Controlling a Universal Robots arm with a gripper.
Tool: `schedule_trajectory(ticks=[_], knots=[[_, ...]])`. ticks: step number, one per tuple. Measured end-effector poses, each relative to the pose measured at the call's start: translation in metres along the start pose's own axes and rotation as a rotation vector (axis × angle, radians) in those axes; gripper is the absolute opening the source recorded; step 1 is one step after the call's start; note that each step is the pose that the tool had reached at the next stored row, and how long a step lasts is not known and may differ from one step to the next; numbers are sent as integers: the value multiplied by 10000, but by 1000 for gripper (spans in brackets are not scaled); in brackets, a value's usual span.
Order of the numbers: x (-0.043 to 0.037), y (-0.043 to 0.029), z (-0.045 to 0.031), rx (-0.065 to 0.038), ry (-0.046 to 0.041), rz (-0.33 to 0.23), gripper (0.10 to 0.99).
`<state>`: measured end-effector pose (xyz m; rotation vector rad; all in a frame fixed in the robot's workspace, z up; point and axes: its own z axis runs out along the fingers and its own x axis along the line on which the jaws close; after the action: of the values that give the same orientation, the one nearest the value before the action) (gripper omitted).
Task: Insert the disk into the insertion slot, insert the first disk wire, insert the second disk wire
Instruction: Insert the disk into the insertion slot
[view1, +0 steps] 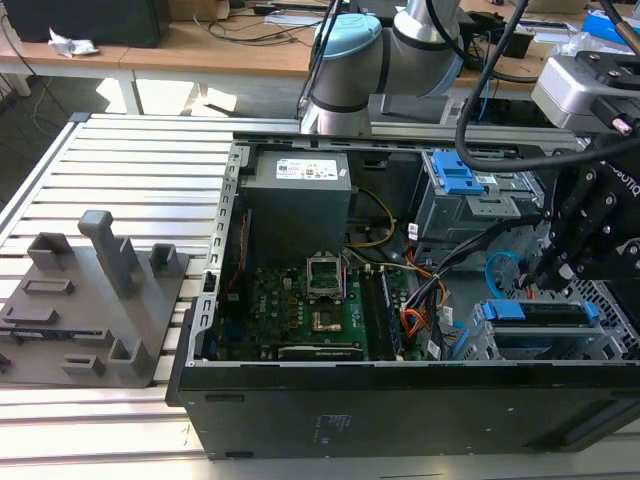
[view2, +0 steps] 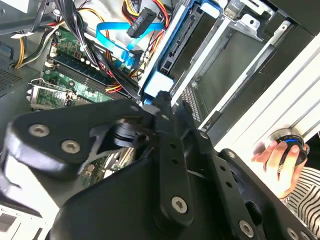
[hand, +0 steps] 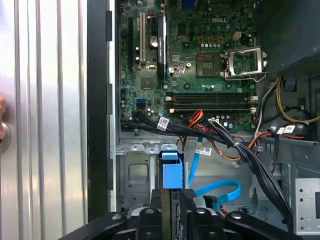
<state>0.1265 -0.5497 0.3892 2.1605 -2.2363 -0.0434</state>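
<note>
The gripper (hand: 171, 199) is clamped on the disk (view1: 540, 312), with a finger (hand: 188, 197) against each face. The disk stands on edge, seated in the slot (view1: 605, 345) at the end of the case (view1: 350, 410) on the exterior view's right. A blue cable (hand: 220, 189) lies just beside it. A person's hand (view2: 280, 162) is outside the case.

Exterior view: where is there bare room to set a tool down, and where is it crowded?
Bare slatted table lies between the grey fixture block and the computer case, and behind the block. Crowded: the case's drive end, where cables, disk and gripper meet.
</note>
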Motion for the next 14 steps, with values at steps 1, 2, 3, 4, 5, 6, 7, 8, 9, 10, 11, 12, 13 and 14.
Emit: schedule_trajectory(ticks=[1, 2, 3, 4, 5, 6, 7, 8, 9, 10, 11, 12, 13, 14], knots=[[0, 0, 0, 0, -1, 0, 173], [0, 0, 0, 0, -1, 0, 114], [0, 0, 1, 0, 0, 0, 106], [0, 0, 1, 0, -1, 0, 106], [0, 0, 1, 0, 0, 0, 106], [0, 0, 1, 0, -1, 0, 106], [0, 0, 1, 0, -1, 0, 106], [0, 0, 1, 0, 0, 0, 106], [0, 0, 2, 0, -1, 0, 106], [0, 0, 2, 0, 0, 0, 106], [0, -2, 2, 0, -1, 0, 106], [0, -15, 4, 0, -4, -2, 106], [-2, -36, 3, -1, -4, -1, 106], [-6, -66, 0, -7, 0, 0, 106]])
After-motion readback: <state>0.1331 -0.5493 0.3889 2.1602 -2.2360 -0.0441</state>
